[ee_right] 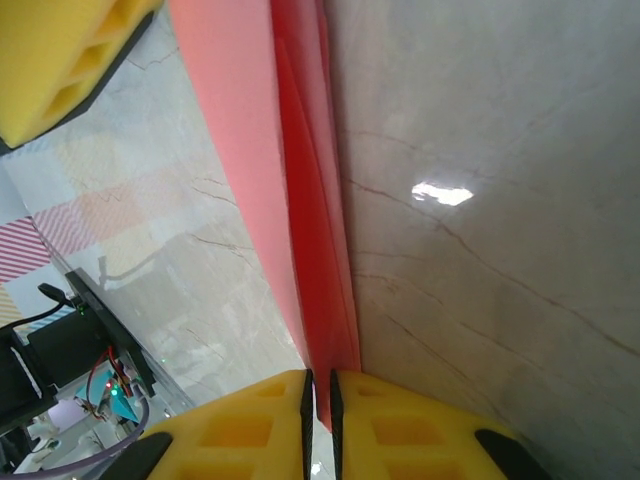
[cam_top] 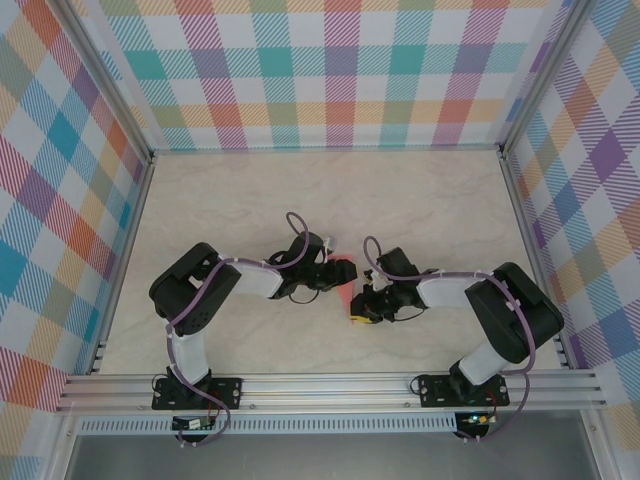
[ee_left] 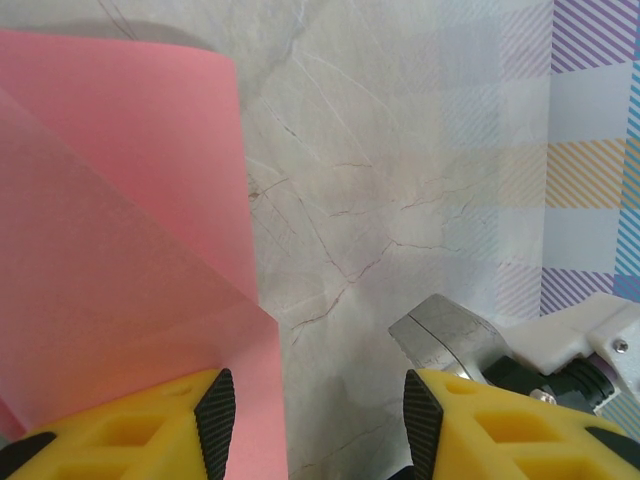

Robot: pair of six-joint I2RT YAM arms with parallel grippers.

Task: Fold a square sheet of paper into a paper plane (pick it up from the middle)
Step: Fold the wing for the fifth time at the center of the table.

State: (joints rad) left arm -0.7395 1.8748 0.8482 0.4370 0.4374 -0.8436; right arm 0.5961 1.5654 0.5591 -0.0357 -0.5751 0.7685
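Observation:
The salmon-pink sheet of paper (cam_top: 343,270) sits mid-table between the two arms, folded into layers with a crease. In the right wrist view it stands on edge as a narrow folded strip (ee_right: 300,200) running up from my right gripper (ee_right: 320,395), whose jaws are shut on its lower end. In the left wrist view the paper (ee_left: 120,200) spreads wide at the left, and its right edge reaches in past the left finger (ee_left: 215,425). My left gripper (ee_left: 318,425) is open, with bare table between most of its gap. From above, the left gripper (cam_top: 333,276) and right gripper (cam_top: 362,303) nearly meet.
Checked walls enclose the marble table (cam_top: 420,200) on three sides. A yellow finger of the left gripper (ee_right: 70,60) hangs close beside the paper. Grey metal and white parts of the right arm (ee_left: 470,340) sit just past my left gripper's right finger.

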